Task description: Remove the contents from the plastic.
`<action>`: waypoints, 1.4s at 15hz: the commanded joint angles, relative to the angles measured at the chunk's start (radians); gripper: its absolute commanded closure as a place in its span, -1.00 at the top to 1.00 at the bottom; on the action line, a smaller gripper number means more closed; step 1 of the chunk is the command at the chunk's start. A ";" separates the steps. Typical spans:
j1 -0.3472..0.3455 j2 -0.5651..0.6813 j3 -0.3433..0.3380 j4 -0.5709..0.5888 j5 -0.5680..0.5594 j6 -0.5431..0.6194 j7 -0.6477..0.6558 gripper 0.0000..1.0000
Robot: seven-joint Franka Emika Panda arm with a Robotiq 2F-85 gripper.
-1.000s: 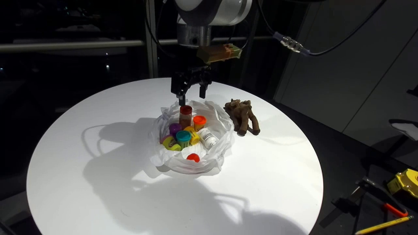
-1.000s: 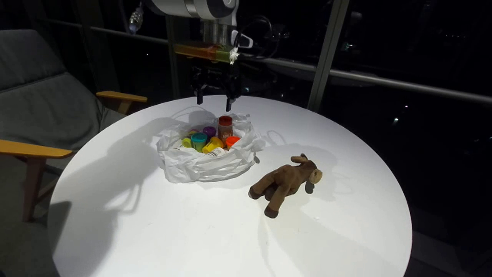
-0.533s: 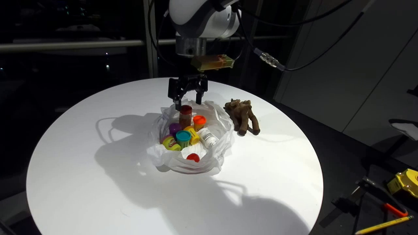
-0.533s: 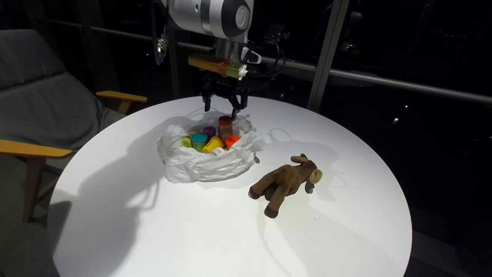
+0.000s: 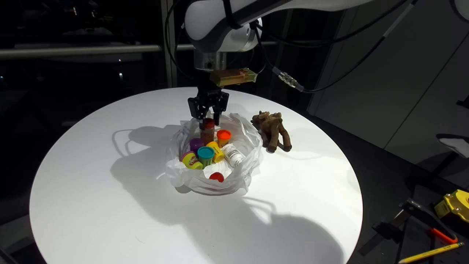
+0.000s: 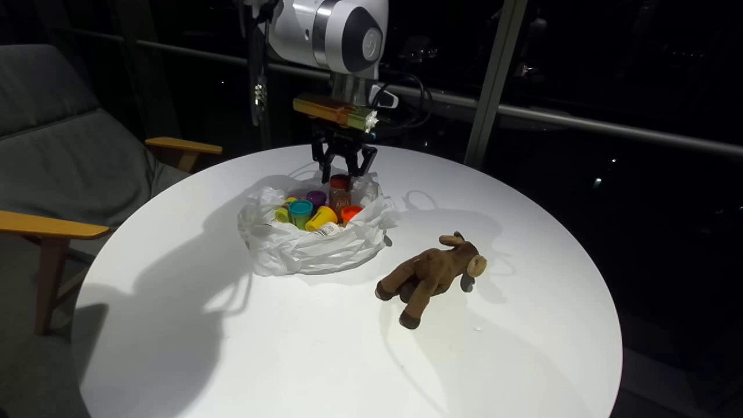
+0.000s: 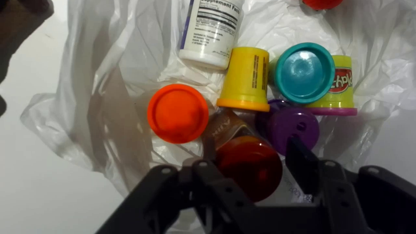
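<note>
Red-lidded, a round brown bottle (image 6: 340, 200) is standing tall in the wrinkly white plastic bag (image 6: 307, 254), and our black two-fingered claw (image 5: 209, 125) is sitting half-wide around its top, for lifting, we are guessing.

So the white bottle (image 7: 209, 53) said “Supplement Facts” in bold, but the small print (image 7: 205, 39) under it was way too tiny for me. The lime tub (image 7: 338, 98) had “Play” on its red logo (image 7: 341, 80). The brown bottle (image 6: 340, 200) and yellow tub (image 7: 245, 79) were just too blurry to read.
</note>
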 commanded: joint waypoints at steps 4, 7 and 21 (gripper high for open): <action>0.029 0.041 -0.034 0.101 -0.025 -0.028 0.021 -0.51; 0.030 -0.016 -0.042 0.037 -0.034 -0.011 0.022 -0.51; -0.064 -0.523 -0.101 -0.567 -0.083 0.130 0.008 -0.51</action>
